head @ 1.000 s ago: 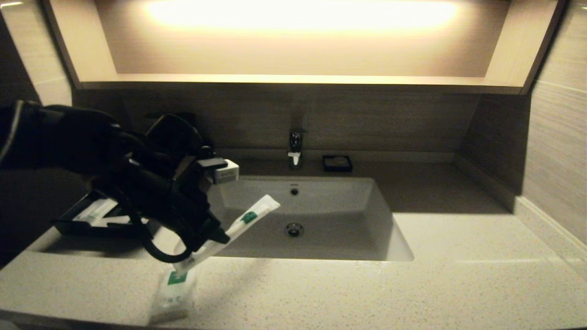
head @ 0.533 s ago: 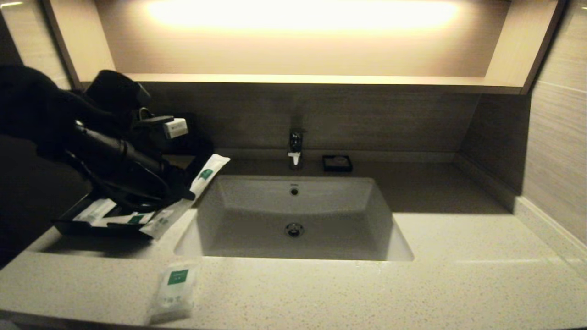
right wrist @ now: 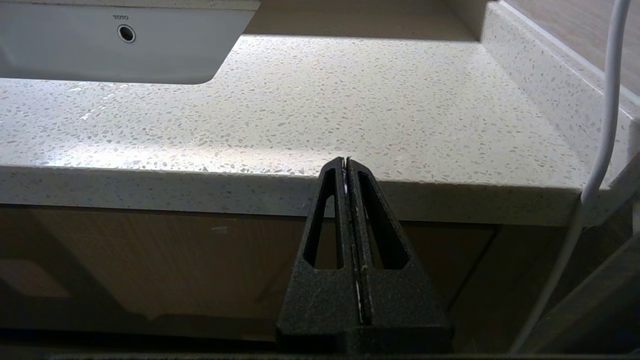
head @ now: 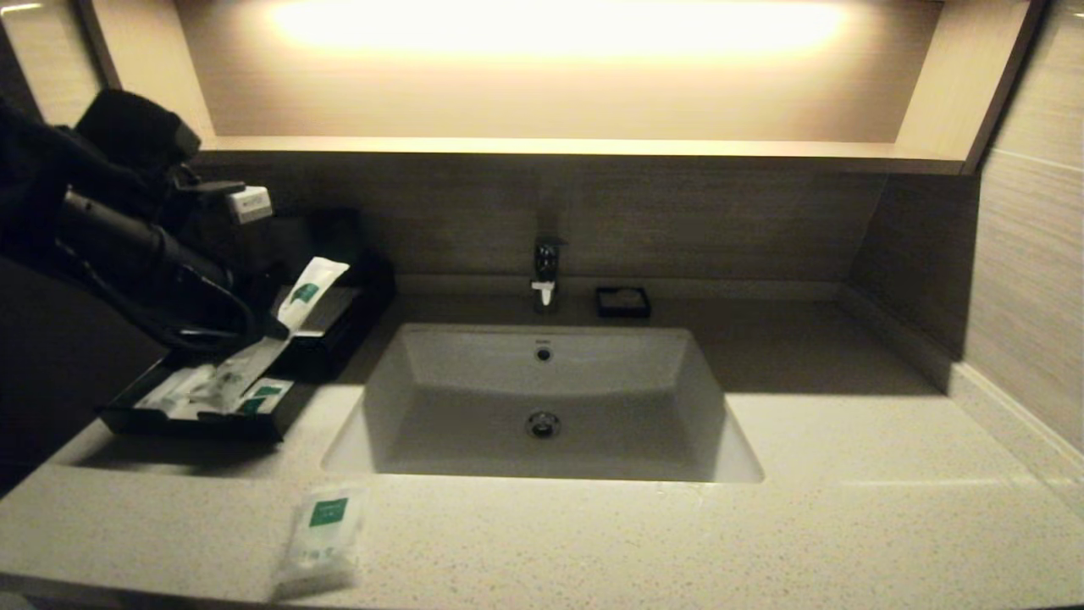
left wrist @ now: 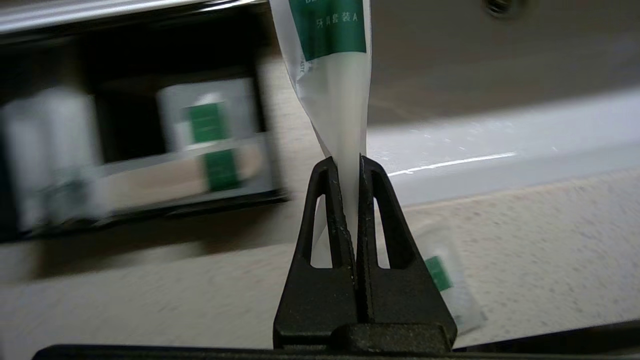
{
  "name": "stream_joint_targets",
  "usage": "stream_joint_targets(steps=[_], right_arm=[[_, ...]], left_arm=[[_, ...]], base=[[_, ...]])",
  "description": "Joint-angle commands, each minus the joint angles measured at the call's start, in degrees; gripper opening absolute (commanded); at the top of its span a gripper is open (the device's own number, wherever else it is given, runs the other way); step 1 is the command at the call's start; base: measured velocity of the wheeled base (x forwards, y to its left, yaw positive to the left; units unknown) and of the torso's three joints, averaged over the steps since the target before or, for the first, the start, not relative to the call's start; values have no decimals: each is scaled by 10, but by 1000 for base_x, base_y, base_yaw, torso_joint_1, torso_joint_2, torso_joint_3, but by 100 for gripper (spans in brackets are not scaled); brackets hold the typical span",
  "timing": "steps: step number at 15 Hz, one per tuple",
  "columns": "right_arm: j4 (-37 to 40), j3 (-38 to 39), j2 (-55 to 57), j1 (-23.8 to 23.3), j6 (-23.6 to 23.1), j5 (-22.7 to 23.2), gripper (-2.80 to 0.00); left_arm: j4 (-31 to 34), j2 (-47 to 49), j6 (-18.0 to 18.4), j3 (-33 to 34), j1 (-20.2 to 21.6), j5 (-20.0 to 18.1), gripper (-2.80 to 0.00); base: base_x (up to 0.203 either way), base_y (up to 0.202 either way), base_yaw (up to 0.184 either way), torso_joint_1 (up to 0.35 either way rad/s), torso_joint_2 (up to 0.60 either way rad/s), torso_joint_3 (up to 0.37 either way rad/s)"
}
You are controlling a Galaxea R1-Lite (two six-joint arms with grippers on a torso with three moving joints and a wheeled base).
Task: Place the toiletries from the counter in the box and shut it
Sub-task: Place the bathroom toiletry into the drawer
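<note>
My left gripper [head: 275,329] [left wrist: 348,161] is shut on the long narrow packet [head: 292,312] [left wrist: 336,95], holding it slanted above the black box's open drawer tray [head: 199,419]. The tray holds a few packets with green labels [head: 254,398] [left wrist: 210,145]. The box's pale grey top panel [head: 326,307] lies behind the packet. The small squarish pouch [head: 320,542] [left wrist: 450,287] lies flat on the counter [head: 593,542] near its front edge. My right gripper [right wrist: 346,162] is shut and empty, parked just out past the counter's front edge, out of the head view.
The white sunken sink [head: 546,407] with tap [head: 546,275] is right of the box. A small black square dish [head: 622,302] sits behind the sink. Bare counter [right wrist: 350,110] stretches right of the sink to the wall upstand [right wrist: 545,80].
My left gripper has carried the long packet up off the counter and back-left, from over the sink's front corner to above the open tray. The small pouch stayed put.
</note>
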Motion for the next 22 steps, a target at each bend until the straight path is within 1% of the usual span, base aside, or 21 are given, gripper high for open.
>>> stream_joint_targets(steps=[1,3,6,9,11,14,18,19,22], right_arm=[[0,1,0,0,0,0,-280],[0,1,0,0,0,0,-280],[0,1,0,0,0,0,-280],[0,1,0,0,0,0,-280],[0,1,0,0,0,0,-280],[0,1,0,0,0,0,-280],[0,1,0,0,0,0,-280],[0,1,0,0,0,0,-280],[0,1,0,0,0,0,-280]], left_arm=[[33,18,2,-42,38,-1,-280],[60,30,4,-64,65,0,-280],[79,57,14,-100,101,-1,-280],[118,94,28,-157,134,0,-280],[129,104,52,-160,154,0,-280],[125,123,77,-160,179,0,-280],[134,132,83,-157,188,0,-280],[145,129,89,-157,188,0,-280],[185,129,126,-157,188,0,-280]], base=[[0,0,0,0,0,0],[0,0,0,0,0,0],[0,0,0,0,0,0],[0,0,0,0,0,0],[0,0,0,0,0,0],[0,0,0,0,0,0],[0,0,0,0,0,0],[0,0,0,0,0,0],[0,0,0,0,0,0]])
